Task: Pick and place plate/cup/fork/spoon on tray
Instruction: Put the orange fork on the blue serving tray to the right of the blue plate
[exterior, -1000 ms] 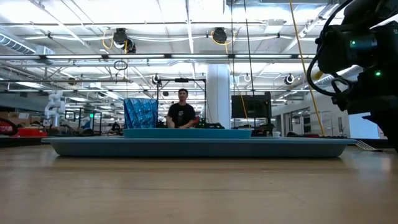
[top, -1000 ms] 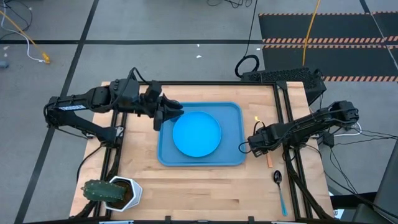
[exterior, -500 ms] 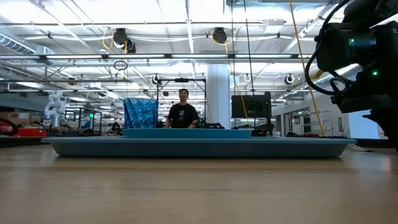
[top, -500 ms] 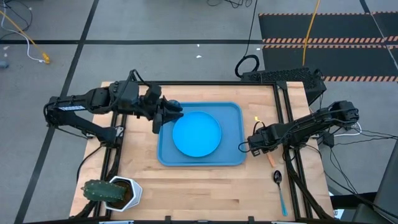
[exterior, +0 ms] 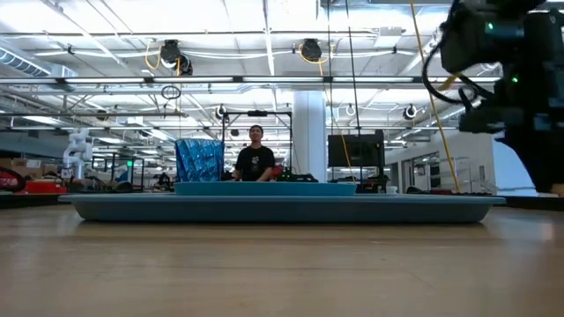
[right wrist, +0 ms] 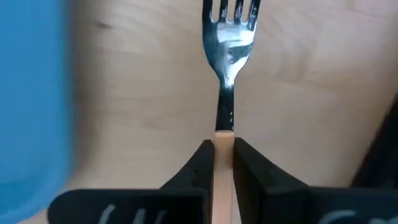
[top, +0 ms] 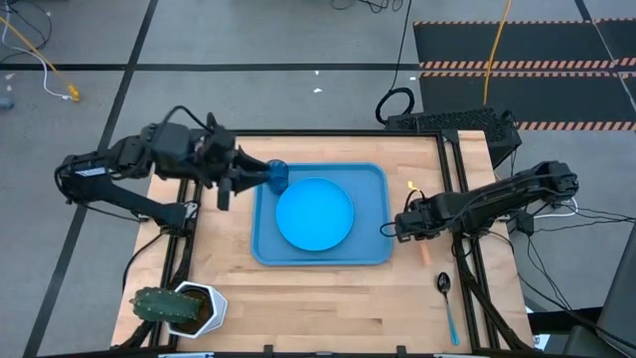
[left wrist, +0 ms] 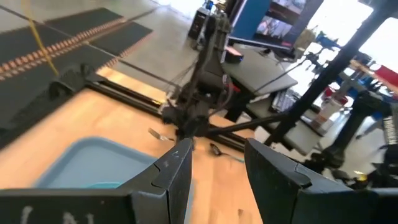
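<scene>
The tray (top: 320, 215) lies in the middle of the wooden bench (top: 298, 298) and serves as the landmark. The round plate (top: 315, 214) lies flat inside the tray, about at its centre. The cup (top: 277, 176) stands upright in the tray's far left corner, just beside the plate's rim.

The left gripper (top: 237, 176) hangs just outside the tray's left edge, close to the cup; its jaws stand apart with nothing between them, as the left wrist view shows.

The right gripper (top: 404, 227) is just off the tray's right edge, low over the bench. In the right wrist view its jaws are clamped on the orange handle of the fork (right wrist: 225, 74), whose silver tines stick out ahead of them over bare wood, the tray's blue edge close by.

The spoon (top: 448, 303) lies on the bench to the right of the tray's near right corner, apart from it.

A potted cactus (top: 179, 308) stands at the bench's near left corner, well apart from the tray.
</scene>
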You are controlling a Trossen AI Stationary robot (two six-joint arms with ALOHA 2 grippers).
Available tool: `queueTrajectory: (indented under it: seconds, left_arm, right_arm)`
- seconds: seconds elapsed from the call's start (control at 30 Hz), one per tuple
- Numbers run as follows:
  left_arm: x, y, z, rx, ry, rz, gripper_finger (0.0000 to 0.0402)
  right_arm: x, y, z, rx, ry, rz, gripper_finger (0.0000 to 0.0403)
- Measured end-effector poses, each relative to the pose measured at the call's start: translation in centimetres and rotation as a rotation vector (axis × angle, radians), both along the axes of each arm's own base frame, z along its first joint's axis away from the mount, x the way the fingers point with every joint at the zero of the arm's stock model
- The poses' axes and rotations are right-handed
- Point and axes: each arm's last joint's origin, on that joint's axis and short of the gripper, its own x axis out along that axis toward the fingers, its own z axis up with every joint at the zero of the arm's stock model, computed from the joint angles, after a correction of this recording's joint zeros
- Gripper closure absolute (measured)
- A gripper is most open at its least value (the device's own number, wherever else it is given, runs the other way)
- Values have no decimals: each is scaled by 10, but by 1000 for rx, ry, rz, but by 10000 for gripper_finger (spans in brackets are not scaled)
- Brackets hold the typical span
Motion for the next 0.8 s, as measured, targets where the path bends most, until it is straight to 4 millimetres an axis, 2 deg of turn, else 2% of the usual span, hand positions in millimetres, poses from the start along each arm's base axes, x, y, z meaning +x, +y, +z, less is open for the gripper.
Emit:
queueTrajectory:
  seconds: [0.2,0.37,0.6,0.8]
  left_arm:
    - [-16,8,4,34,-5,34,252]
    - [-19,11,8,59,-40,44,252]
    - [-13,12,5,54,-22,29,252]
    - [-11,11,4,31,-18,26,252]
  right_arm:
    - [21,3,29,-12,-111,-63,384]
    - [43,0,45,-74,-184,-111,384]
    - [84,-18,31,-63,-288,-131,384]
    - [101,-41,15,-58,-268,-118,384]
